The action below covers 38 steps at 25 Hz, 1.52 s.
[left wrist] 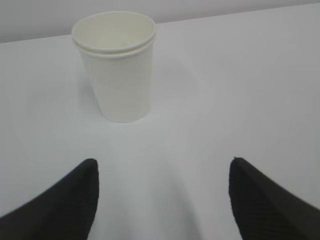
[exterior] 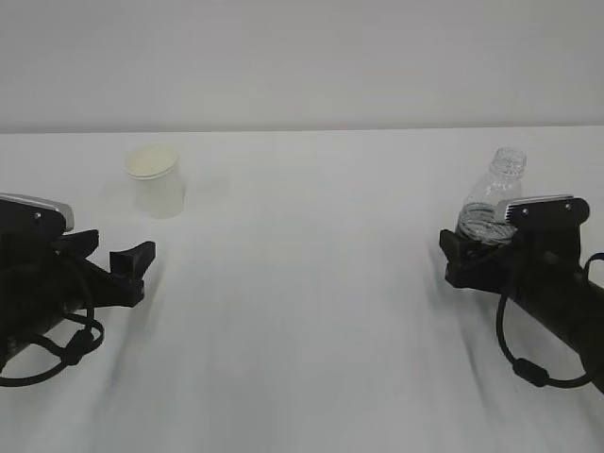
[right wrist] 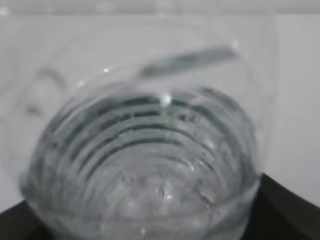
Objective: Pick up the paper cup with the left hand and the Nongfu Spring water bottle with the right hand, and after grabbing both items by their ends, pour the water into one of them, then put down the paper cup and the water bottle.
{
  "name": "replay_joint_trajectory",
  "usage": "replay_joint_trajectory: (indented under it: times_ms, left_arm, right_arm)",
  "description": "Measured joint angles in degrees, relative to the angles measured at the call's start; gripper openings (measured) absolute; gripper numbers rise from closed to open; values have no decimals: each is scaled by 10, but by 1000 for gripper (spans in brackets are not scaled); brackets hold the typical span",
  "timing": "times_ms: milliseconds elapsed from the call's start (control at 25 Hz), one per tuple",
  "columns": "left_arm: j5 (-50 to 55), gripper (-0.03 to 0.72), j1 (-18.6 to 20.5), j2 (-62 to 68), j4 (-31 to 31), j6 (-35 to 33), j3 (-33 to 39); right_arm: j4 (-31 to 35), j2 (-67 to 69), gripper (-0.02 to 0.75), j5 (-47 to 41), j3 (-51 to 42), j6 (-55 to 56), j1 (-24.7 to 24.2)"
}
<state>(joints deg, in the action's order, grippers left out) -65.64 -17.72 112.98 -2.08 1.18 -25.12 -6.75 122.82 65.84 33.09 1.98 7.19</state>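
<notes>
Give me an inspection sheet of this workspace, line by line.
Surface: white table, bare between the arms.
Job's things: paper cup upright at far left, untouched; water bottle upright, uncapped, at the right hand; water level unclear.
Clutter: nothing seen.
Hands: left hand open, short of the cup; right hand open, fingers either side of the bottle's base, grip not closed.
Cables: black cable loops under the left arm; black cable hangs under the right arm.
Surroundings: plain pale wall.

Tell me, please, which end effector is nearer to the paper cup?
Left. The left end effector sits open just short of the paper cup, not touching; the right end effector is across the table at the bottle.
</notes>
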Motion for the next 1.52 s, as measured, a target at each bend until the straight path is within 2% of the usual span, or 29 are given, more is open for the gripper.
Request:
replay_joint_trajectory:
  times_ms: [1520]
  left_arm:
    - [0, 586, 0, 0, -8, -3, 0]
  right_arm:
    - [-1, 27, 589, 0, 27, 0, 0]
